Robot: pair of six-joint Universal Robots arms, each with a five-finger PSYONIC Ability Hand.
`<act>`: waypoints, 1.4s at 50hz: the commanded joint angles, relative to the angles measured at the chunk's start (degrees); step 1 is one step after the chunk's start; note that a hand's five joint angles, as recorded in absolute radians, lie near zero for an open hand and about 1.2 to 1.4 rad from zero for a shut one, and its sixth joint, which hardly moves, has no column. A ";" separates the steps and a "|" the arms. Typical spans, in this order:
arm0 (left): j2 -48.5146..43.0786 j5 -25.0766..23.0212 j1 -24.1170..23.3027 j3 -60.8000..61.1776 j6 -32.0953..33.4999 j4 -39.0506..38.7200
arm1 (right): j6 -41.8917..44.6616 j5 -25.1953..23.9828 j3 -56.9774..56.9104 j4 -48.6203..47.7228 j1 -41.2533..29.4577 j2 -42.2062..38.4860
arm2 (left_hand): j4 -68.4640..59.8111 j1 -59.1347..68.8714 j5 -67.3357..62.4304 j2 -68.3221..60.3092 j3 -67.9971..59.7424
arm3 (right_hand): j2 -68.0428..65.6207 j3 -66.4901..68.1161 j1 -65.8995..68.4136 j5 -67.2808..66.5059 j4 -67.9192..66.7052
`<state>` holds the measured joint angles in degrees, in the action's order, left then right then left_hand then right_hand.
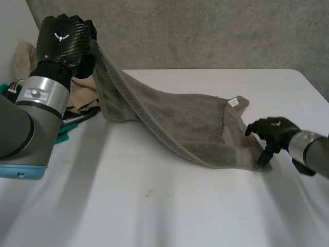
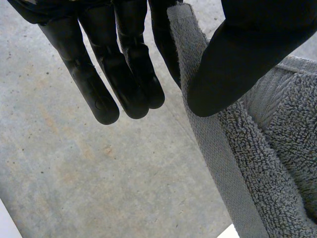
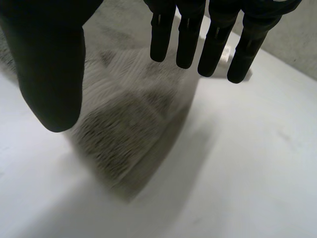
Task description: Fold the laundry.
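Note:
A grey towel (image 1: 180, 123) stretches across the white table (image 1: 154, 206), one end lifted high at the far left, the other lying near the right side with a small white tag (image 1: 234, 102). My left hand (image 1: 61, 41) is raised there, and in its wrist view its thumb (image 2: 237, 64) pinches the towel's hemmed edge (image 2: 213, 148) against the fingers. My right hand (image 1: 272, 131) moves low at the towel's right end, fingertips just over the corner. In the right wrist view its fingers (image 3: 188, 29) are straight and apart from the thumb, above the towel (image 3: 129, 134), holding nothing.
A pile of other laundry lies at the far left behind my left arm: a beige cloth (image 1: 85, 95) and something teal (image 1: 64, 135). A concrete wall (image 1: 205, 31) runs behind the table's far edge.

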<state>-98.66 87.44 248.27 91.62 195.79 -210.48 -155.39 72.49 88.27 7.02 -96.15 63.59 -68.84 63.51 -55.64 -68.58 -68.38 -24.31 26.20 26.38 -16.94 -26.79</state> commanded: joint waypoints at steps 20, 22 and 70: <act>5.67 0.36 0.82 -1.01 -4.01 6.66 | 3.59 0.90 2.87 -8.53 4.29 12.15 | -11.16 16.49 -14.36 -11.42 -11.62 | -55.69 53.80 53.62 -53.06 -53.21; 7.07 0.36 0.82 -1.36 -4.02 8.06 | 8.32 0.73 1.56 -3.46 7.19 17.06 | -11.16 16.49 -14.36 -11.42 -11.62 | -55.69 53.80 53.62 -53.06 -53.21; -25.18 4.05 0.55 -42.95 12.96 -7.58 | 8.79 20.15 -38.70 -25.57 -4.22 -0.57 | -11.16 16.49 -14.36 -11.42 -11.62 | -55.69 53.80 53.62 -53.06 -53.21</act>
<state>-124.14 90.19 249.04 44.95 210.36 -218.82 -144.24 92.80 47.25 -16.45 -100.39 62.22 -68.87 63.51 -56.79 -68.68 -68.52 -67.48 68.19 64.18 -57.16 -68.63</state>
